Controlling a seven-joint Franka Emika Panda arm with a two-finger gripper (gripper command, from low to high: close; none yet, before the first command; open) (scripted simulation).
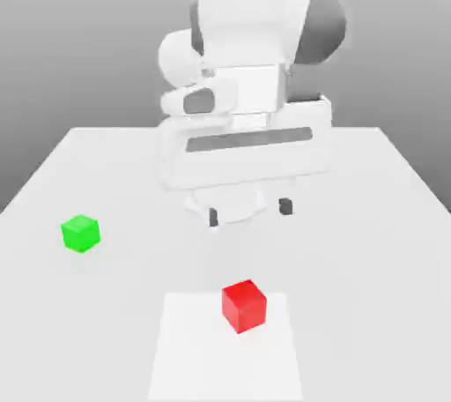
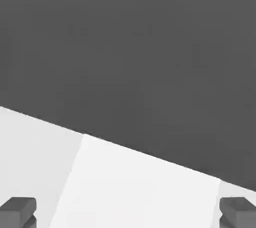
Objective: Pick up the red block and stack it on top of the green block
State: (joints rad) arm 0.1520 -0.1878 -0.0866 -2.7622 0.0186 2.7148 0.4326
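Exterior view, red block (image 1: 244,306) on white patch (image 1: 225,365)

White rounded arm segments, grey joint sections, broad white hand (image 1: 247,158), dark slot, black fingertips (image 1: 285,206)

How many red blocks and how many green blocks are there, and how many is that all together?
Red block: 1
Green block: 1
Total: 2
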